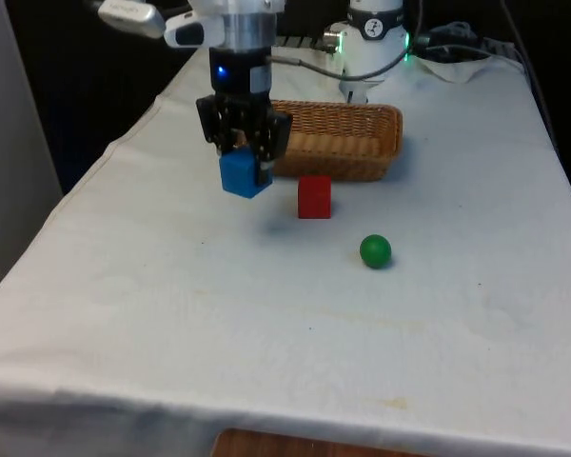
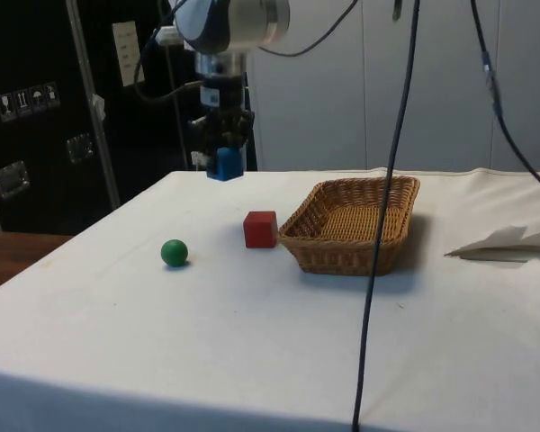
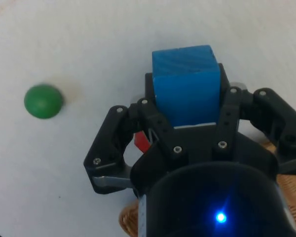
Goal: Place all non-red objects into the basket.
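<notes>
My gripper [image 1: 246, 160] is shut on a blue cube [image 1: 245, 175] and holds it in the air above the table, just off the wicker basket's [image 1: 338, 140] end on the front view's left. In the side view the blue cube [image 2: 225, 164] hangs under the gripper [image 2: 223, 144], well above the cloth. The wrist view has the blue cube [image 3: 186, 85] clamped between the fingers [image 3: 227, 116]. A red cube [image 1: 314, 197] rests on the cloth just in front of the basket. A green ball [image 1: 375, 250] lies nearer the camera, apart from both.
The wicker basket [image 2: 353, 222] has nothing in it that I can see. A dark cable [image 2: 384, 207] hangs down across the side view in front of the basket. Crumpled white cloth [image 2: 508, 243] lies beyond the basket.
</notes>
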